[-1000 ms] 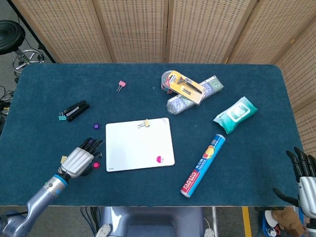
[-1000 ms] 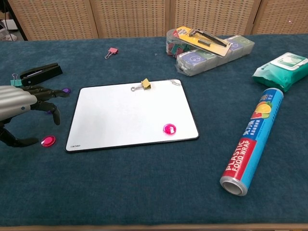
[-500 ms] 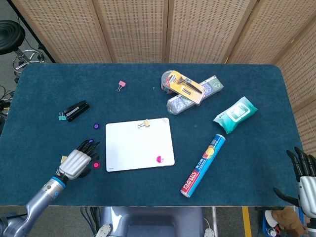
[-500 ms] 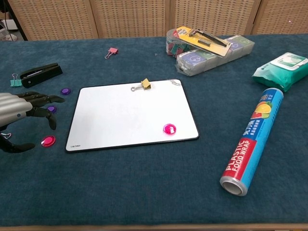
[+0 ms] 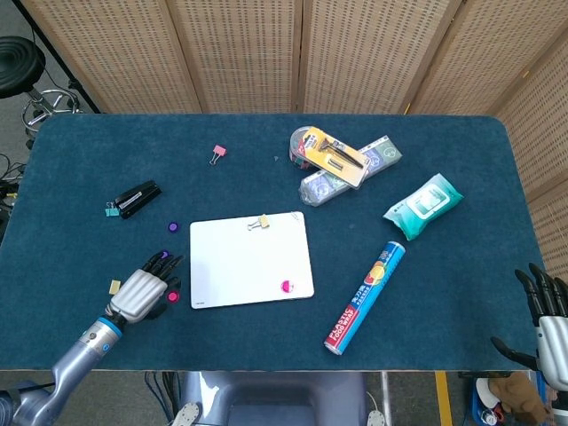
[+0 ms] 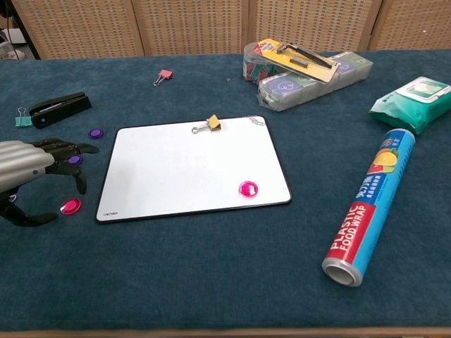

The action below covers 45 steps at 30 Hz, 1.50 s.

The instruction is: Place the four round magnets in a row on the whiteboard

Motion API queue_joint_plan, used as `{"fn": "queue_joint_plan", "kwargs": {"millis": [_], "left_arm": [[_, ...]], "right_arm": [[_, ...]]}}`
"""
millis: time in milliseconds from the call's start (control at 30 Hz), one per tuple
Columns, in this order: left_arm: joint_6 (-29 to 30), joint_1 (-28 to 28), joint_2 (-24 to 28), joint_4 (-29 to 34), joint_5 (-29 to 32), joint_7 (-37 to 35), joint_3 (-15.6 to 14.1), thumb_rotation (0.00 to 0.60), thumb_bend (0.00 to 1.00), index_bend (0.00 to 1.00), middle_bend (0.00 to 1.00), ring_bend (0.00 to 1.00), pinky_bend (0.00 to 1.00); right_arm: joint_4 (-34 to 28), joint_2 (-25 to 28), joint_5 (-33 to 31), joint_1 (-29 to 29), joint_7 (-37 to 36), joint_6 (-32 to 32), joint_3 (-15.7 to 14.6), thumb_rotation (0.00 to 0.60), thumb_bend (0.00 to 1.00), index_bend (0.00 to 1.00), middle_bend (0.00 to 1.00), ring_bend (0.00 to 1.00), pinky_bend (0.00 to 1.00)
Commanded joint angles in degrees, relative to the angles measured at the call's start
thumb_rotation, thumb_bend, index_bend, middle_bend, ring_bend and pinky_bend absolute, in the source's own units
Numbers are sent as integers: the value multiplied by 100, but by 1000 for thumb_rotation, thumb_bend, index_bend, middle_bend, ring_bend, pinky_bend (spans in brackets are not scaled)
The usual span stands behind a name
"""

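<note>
The whiteboard point(image 5: 251, 259) point(image 6: 190, 165) lies flat on the blue table. One pink round magnet point(image 5: 286, 287) point(image 6: 247, 188) sits on its near right part. Off the board to the left lie a purple magnet point(image 5: 172, 227) point(image 6: 95, 133), a second purple magnet point(image 6: 75, 160) and a pink magnet point(image 5: 172, 296) point(image 6: 70, 206). My left hand point(image 5: 142, 291) point(image 6: 28, 165) hovers by these with fingers spread, thumb near the pink one, holding nothing. My right hand point(image 5: 550, 324) hangs open beyond the table's near right corner.
A yellow binder clip point(image 6: 212, 122) sits on the board's far edge. A black stapler point(image 6: 60, 107) and a pink clip point(image 6: 164, 75) lie at the far left. Boxes of clips point(image 6: 303, 70), a wipes pack point(image 6: 416, 95) and a wrap roll point(image 6: 366, 208) fill the right side.
My left hand has drawn back slightly toward the table's near edge and lowered a little. The magnets and the right hand have not moved.
</note>
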<state>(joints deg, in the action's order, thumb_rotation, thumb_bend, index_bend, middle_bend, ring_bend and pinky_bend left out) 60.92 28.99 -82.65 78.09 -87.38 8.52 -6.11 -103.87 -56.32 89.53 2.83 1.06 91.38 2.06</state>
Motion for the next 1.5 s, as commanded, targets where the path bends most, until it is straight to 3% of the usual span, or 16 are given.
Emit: {"fn": "queue_joint_plan", "kwargs": {"millis": [33, 433, 767, 1033, 1267, 1500], "left_arm": [[-23, -16, -30, -25, 32, 38, 24, 600, 312, 389, 0, 0, 0], [-119, -30, -96, -105, -6, 10, 36, 600, 312, 416, 0, 0, 0], [-99, -68, -158, -181, 10, 50, 92, 600, 353, 566, 0, 0, 0], [-114, -64, -132, -115, 17, 26, 135, 600, 356, 571, 0, 0, 0], [-189, 101, -32, 237, 11, 17, 307, 600, 356, 571, 0, 0, 0], [-652, 558, -193, 614, 297, 428, 731, 600, 355, 571, 0, 0, 0]], "right_arm": [[-1, 3, -9, 2, -3, 2, 3, 600, 0, 0, 0, 0, 0], [-14, 16, -24, -7, -16, -15, 4, 600, 0, 0, 0, 0, 0], [-16, 24, -28, -14, -29, -25, 4, 600, 0, 0, 0, 0, 0], [-23, 36, -32, -15, -41, -29, 2, 600, 0, 0, 0, 0, 0], [-30, 44, -31, -18, -50, -36, -1, 600, 0, 0, 0, 0, 0], [-27, 41, -61, -31, -40, -59, 10, 600, 0, 0, 0, 0, 0]]}}
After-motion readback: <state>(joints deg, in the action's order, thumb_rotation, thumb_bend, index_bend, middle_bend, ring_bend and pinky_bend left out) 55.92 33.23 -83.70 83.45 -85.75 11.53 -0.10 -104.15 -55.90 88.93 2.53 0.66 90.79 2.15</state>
